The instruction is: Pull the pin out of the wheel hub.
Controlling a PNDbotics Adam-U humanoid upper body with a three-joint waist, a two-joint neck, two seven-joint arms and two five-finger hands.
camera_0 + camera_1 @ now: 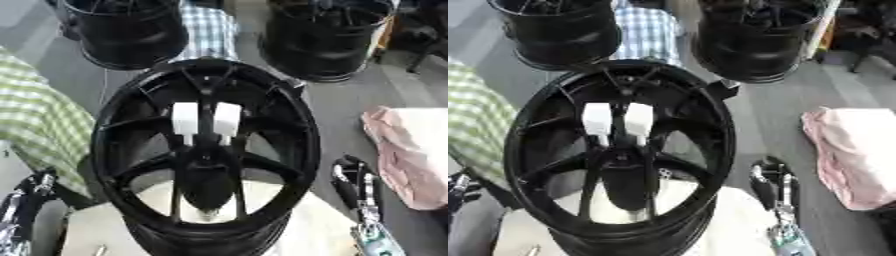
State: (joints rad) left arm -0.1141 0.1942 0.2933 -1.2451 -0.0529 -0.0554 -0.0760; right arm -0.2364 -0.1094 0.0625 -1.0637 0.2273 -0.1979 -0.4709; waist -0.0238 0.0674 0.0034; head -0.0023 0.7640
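Note:
A black wheel hub (109, 130) lies flat in the middle, its spokes running in to a dark centre. Two white block-shaped pins (185, 119) (227, 119) stand side by side between the upper spokes, just above the centre. My left hand (31, 197) shows at the lower left, outside the rim, fingers up and relaxed, holding nothing. My right hand (354, 182) rests at the lower right beside the rim, fingers up and open, also empty. Neither hand touches the hub or the pins.
The hub sits on a cream pad (306, 230). Two more black wheels (131, 35) (324, 40) stand behind it, with a blue checked cloth (210, 30) between them. A green checked cloth (39, 120) lies at left and a pink cloth (411, 155) at right.

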